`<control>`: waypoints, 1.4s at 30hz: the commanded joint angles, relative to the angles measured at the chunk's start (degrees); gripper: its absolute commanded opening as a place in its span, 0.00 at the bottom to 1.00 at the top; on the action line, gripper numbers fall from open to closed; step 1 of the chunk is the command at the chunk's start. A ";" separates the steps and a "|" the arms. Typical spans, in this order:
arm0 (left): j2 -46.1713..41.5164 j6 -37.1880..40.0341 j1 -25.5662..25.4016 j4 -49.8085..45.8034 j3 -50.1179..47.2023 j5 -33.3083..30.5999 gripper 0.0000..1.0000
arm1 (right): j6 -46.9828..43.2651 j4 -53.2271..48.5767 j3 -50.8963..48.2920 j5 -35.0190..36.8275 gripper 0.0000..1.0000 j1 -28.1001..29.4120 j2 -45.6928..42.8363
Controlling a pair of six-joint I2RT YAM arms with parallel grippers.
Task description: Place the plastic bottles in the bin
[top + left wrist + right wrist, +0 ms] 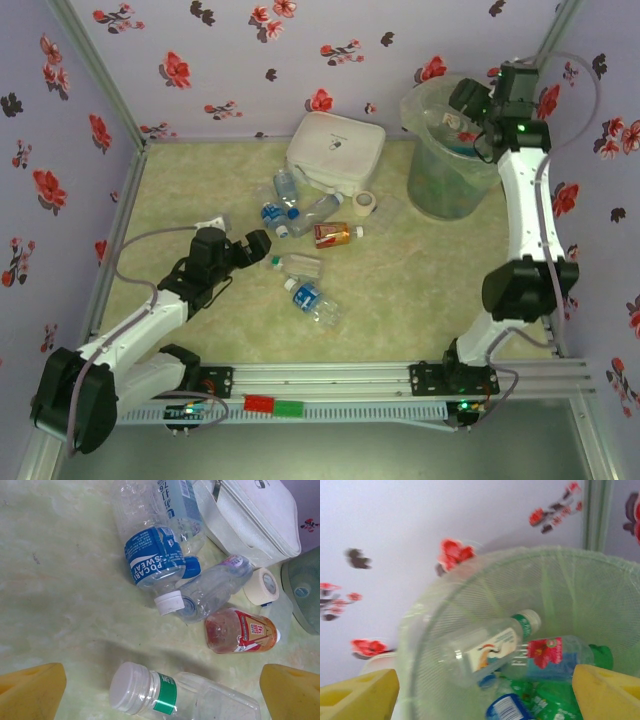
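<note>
The worktop (180, 190) was hemmed in by flowered walls (200, 60) on the left, back and right, with a metal rail (400, 378) along its near edge. Bare room lay down the left side and in a broad patch right of centre, between the loose bottles and the right arm (525, 220).

The bin (445, 185) stood in the back right corner, close to both walls. A white box (335, 150) sat at back centre, with a tape roll (365, 203) just beside it. Inside the bin, a clear white-capped bottle (487, 652) lay slantwise over a flower-labelled bottle (552, 657), with green bottles (550, 700) beneath. The right jaws stood wide above the bin's mouth, holding nothing.

The plastic bottles (333, 235) outside the bin lay on their sides mid-worktop, in front of the white box. Among them were a blue-labelled bottle (152, 562), a crumpled clear bottle (205, 592), an amber bottle (240, 632) with a red-and-gold label, and a clear green-banded bottle (170, 695) with a white cap. The left jaws were wide and empty, low over the worktop, with the green-banded bottle lying between them in the wrist view.
</note>
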 commanded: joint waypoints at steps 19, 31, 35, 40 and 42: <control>-9.57 -2.19 11.33 -5.52 0.47 -2.08 1.00 | -11.31 0.22 -37.16 -1.99 1.00 46.45 -17.46; -12.14 -4.42 12.81 -6.17 -2.10 -1.90 1.00 | -7.52 -5.50 -40.59 0.92 0.99 65.45 -2.93; -11.59 -4.34 12.79 -5.53 -2.10 -1.57 1.00 | -7.01 -9.35 -40.56 4.85 0.98 67.95 0.59; -10.88 -4.38 12.86 -4.91 -2.36 -1.05 1.00 | -6.89 -12.13 -40.76 9.56 0.96 69.04 2.90; -10.63 -4.56 12.79 -4.55 -2.45 -0.84 1.00 | -7.36 -12.08 -40.91 10.61 0.95 69.09 3.73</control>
